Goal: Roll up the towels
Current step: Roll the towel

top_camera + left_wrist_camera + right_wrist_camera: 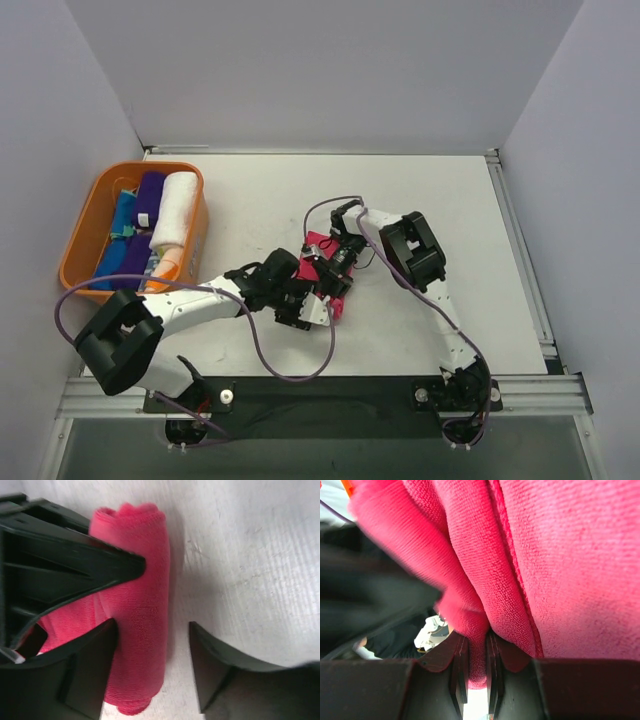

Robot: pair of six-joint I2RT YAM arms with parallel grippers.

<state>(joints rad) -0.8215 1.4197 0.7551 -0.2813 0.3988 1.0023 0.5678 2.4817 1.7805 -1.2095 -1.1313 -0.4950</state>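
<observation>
Two grippers meet over the hot pink towel point(337, 303) at the table's middle in the top view, the left gripper point(303, 308) and right gripper point(337, 262) close together. Other towels point(150, 200) sit rolled in the orange basket point(75, 245) at the left.

The left wrist view shows the hot pink towel point(142, 605) mostly rolled, lying on the table between the left gripper's point(152, 626) wide-open jaws, which grip nothing.

In the right wrist view the right gripper point(477, 647) is pinched nearly closed on a fold of the hot pink towel point(545, 555). Soft, light and limp, the roll would likely slacken if freed, so a hold across its middle looks safest.
</observation>
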